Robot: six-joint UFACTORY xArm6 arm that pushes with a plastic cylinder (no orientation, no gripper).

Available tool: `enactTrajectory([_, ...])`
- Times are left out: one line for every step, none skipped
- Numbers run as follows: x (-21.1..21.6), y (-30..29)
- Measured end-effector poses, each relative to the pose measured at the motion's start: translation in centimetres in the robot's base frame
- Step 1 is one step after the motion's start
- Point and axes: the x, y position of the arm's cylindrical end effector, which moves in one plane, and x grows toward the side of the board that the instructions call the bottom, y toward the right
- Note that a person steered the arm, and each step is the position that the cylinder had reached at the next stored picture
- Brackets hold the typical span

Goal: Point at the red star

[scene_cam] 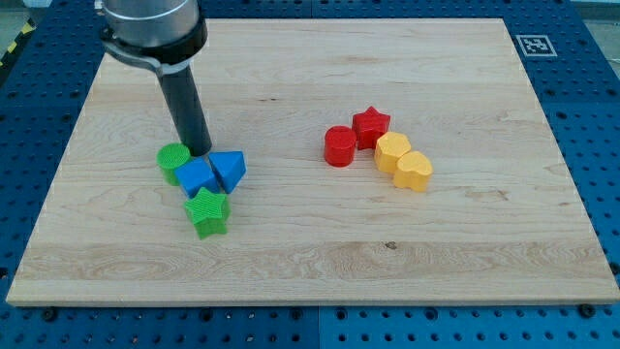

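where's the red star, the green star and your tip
red star [371, 125], camera view, on its top face
green star [207, 210], camera view, on its top face
my tip [201, 152], camera view, the rod's very end, beside the blue blocks

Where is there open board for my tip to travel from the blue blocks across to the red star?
My tip sits crowded among the green cylinder, blue cube and blue triangle, green star below. Bare wood runs from the blue triangle to the red cylinder. The red star is hemmed by it and the yellow blocks; its top side is open.
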Motion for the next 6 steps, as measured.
enactTrajectory([-1.8, 0.1])
enactTrajectory([-6.4, 5.5])
enactTrajectory([-6.7, 12.2])
enactTrajectory([-6.3, 16.9])
enactTrajectory([-5.2, 19.3])
enactTrajectory([-3.9, 20.0])
